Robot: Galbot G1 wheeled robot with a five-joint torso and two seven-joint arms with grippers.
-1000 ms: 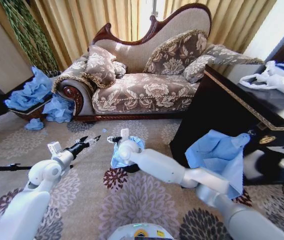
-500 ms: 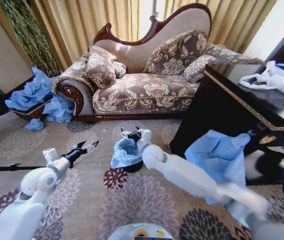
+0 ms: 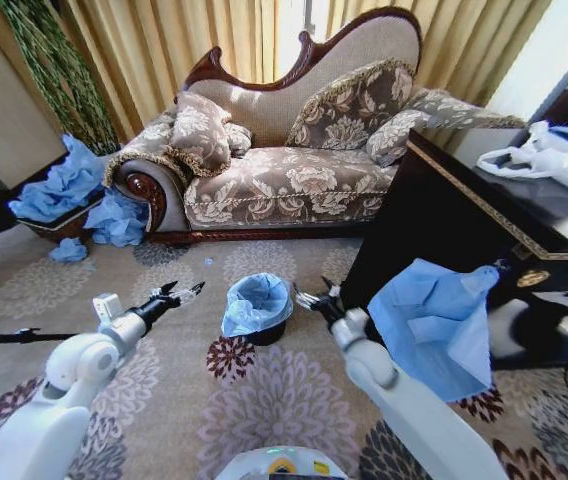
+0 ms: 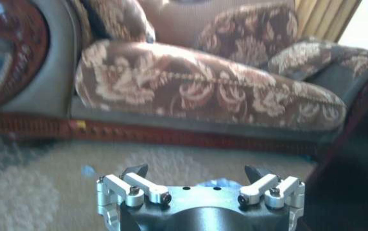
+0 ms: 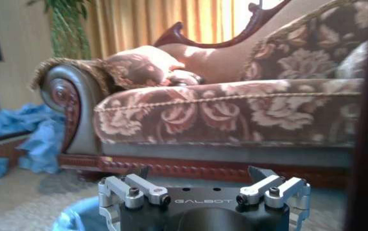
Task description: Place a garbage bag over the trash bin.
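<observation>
The garbage bag [image 3: 254, 300], light blue and thin, sits draped over the top of the small black trash bin [image 3: 265, 334] on the carpet in front of the sofa. My left gripper [image 3: 186, 290] hovers open to the left of the bin, apart from it. Just to the bin's right, my right gripper [image 3: 312, 292] is also open and holds nothing. In the right wrist view the right gripper [image 5: 200, 171] has its jaws wide apart, with the bag's blue edge [image 5: 74, 219] below them. The left gripper [image 4: 196, 171] stands open in the left wrist view too, facing the sofa.
A patterned sofa [image 3: 284, 180] stands behind the bin. On the right, a black cabinet [image 3: 444, 220] has a large blue sheet [image 3: 434, 320] hanging on its front and white bags [image 3: 554, 160] on top. Blue plastic piles [image 3: 74, 200] lie at the far left, and a black rod [image 3: 14, 337] on the carpet.
My right arm has drawn back from over the bin to its right side, and the bag stays on the bin. The left gripper has barely moved.
</observation>
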